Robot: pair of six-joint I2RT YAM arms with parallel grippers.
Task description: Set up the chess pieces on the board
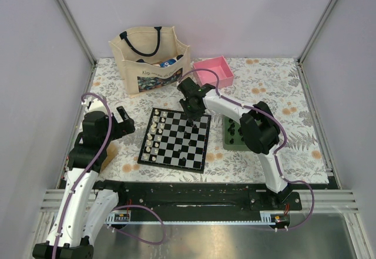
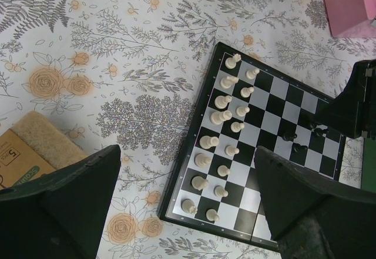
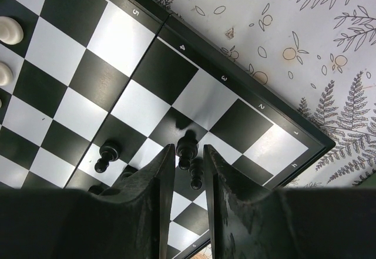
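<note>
Floral table [image 1: 282, 94]: board [image 1: 172, 166], green tray [image 1: 234, 145], pink box [image 1: 226, 77], tote bag [image 1: 132, 65].

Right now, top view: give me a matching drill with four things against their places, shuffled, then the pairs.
Things:
1 tote bag
2 pink box
3 green tray
4 cream-white chessmen

Places:
A on the left two files of the board
B far-left corner of the table
C just right of the board
D far edge, right of the tote bag

Pairs: 1-B, 2-D, 3-C, 4-A
</note>
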